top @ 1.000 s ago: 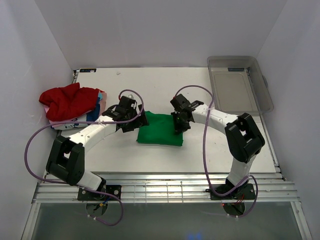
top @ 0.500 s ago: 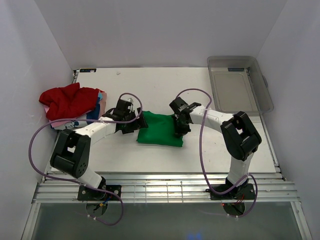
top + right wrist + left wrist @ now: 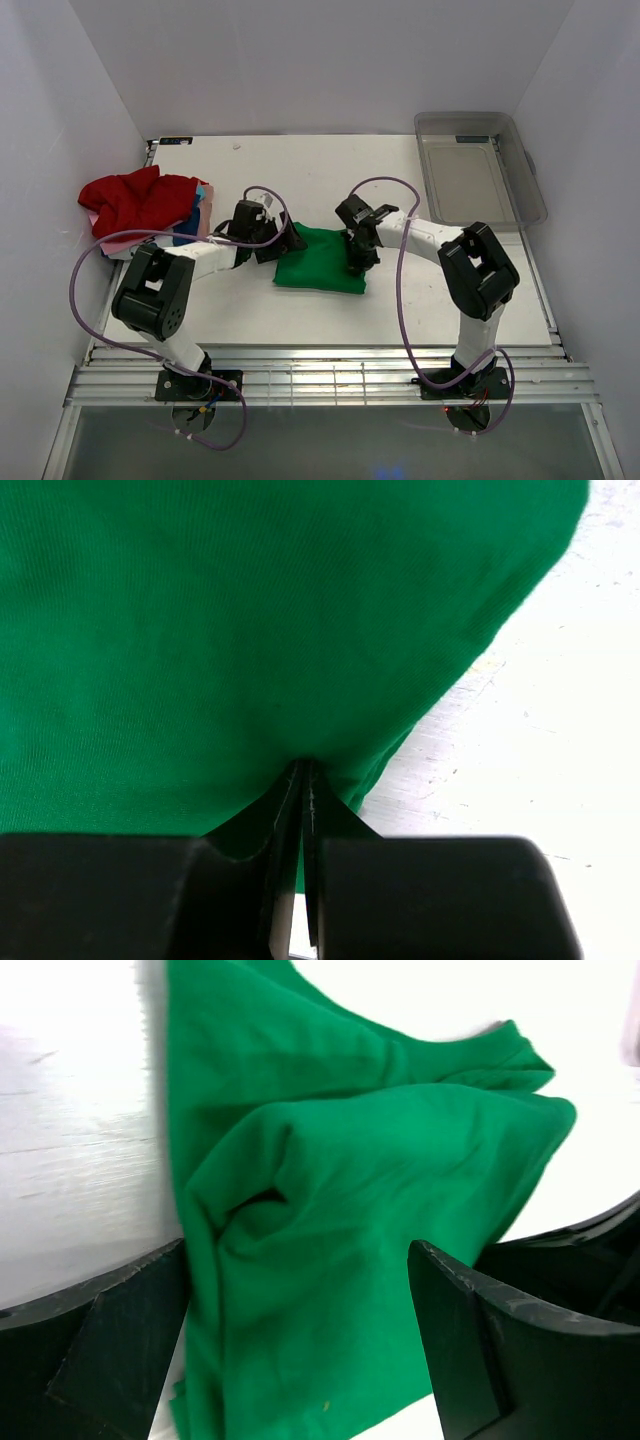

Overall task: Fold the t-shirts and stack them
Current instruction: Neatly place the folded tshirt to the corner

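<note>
The right wrist view is catching what the overhead cannot: the right gripper point(image 3: 303, 780) is clamped tight, pinching a pucker of the green t-shirt point(image 3: 322, 260), which is lying mid-table point(image 3: 300, 165). The left gripper point(image 3: 300, 1330), jaws wide and gripping nothing, is straddling the shirt's left edge. It has slid closer over the last second, with its elbow tucking inward.

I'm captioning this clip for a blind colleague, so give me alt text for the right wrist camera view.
The right gripper, jaws shut, pinches the near edge of a bright green cloth t-shirt that fills most of the frame. A white tabletop shows on the right.
</note>
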Tool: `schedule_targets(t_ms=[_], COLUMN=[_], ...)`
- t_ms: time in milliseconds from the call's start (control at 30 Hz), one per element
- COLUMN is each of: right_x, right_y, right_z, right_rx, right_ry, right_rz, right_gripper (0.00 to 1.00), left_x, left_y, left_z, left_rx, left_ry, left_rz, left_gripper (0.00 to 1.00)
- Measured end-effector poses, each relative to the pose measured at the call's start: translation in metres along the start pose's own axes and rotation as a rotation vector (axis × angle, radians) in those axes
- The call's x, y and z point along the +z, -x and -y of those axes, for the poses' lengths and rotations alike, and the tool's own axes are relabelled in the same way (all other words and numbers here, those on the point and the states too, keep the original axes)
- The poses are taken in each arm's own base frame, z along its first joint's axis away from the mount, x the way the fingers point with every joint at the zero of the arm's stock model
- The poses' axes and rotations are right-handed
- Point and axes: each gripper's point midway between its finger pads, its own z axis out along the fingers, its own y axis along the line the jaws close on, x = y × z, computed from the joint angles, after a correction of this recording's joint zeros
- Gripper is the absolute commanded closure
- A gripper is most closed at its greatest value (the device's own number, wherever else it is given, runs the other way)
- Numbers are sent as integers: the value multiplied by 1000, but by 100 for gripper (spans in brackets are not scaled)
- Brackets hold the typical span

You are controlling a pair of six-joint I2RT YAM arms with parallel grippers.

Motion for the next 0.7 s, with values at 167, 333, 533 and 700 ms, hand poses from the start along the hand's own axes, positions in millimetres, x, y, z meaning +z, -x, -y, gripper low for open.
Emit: schedule_targets(t_ms=[167,333,533,700], right_x=[1,1,1,1], right_y=[1,1,1,0], right_z=[-1,-1,-1,-2], right_rx=[-2,-5,-8,-9], right_ry=[-8,-19,-22,-21], right_rz=[-13,-23,-23,-23], right_gripper=[92,92,92,92], left_x=[9,23,31,40], left_y=[-7,-34,-52,-64], left_z=[21,60,87,74], left_rx=[-5,20,25,-4], left_ry=[-74,-156,-201,-155], left_rz=[1,-34,-73,-120], left_gripper=[2,2,28,90])
